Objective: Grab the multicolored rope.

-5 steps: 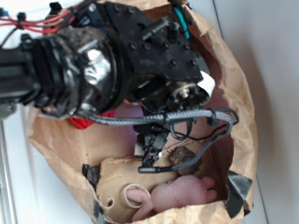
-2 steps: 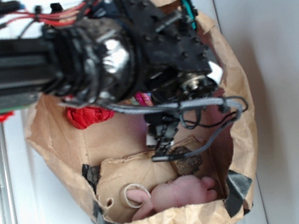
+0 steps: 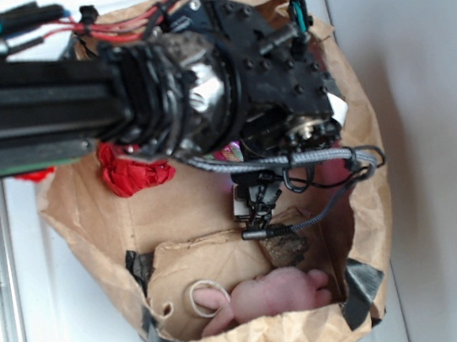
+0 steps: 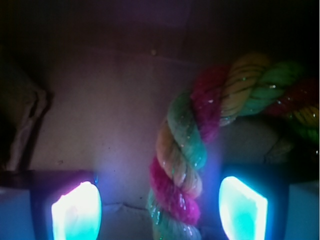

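The multicolored rope (image 4: 186, 145) is a thick twist of red, yellow and green strands. In the wrist view it rises from the bottom centre and bends to the upper right. My gripper (image 4: 160, 210) is open, and its two glowing pads (image 4: 76, 212) stand on either side of the rope's lower end without touching it. The rope runs nearer the right pad. In the exterior view my gripper (image 3: 256, 210) hangs inside a brown paper bag (image 3: 92, 232). The arm hides almost all of the rope there; only a small striped bit (image 3: 228, 150) peeks out under the wrist.
A red fabric ball (image 3: 134, 176) lies at the bag's left side. A dark brown lump (image 3: 284, 248), a pink plush thing (image 3: 276, 294) and a beige string loop (image 3: 208, 297) sit at the bag's lower end. Cables (image 3: 321, 162) hang below the wrist.
The arm has shifted right and up in the exterior view, uncovering the red fabric ball. The fingers now sit a little further from the brown lump.
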You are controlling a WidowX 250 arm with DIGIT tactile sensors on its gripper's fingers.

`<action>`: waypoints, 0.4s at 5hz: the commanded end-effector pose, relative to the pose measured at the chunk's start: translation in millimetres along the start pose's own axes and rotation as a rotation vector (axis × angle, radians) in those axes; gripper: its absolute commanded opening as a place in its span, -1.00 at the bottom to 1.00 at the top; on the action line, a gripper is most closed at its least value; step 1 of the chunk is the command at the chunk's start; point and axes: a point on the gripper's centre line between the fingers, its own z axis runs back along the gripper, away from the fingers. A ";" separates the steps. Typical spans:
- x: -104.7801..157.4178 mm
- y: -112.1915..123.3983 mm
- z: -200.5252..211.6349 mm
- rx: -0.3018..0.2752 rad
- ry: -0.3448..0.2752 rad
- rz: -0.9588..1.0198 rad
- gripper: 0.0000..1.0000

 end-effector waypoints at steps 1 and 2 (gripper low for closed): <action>10.4 3.8 1.1 0.046 -0.034 0.040 -1.00; 10.3 4.6 1.5 0.053 -0.038 0.046 -1.00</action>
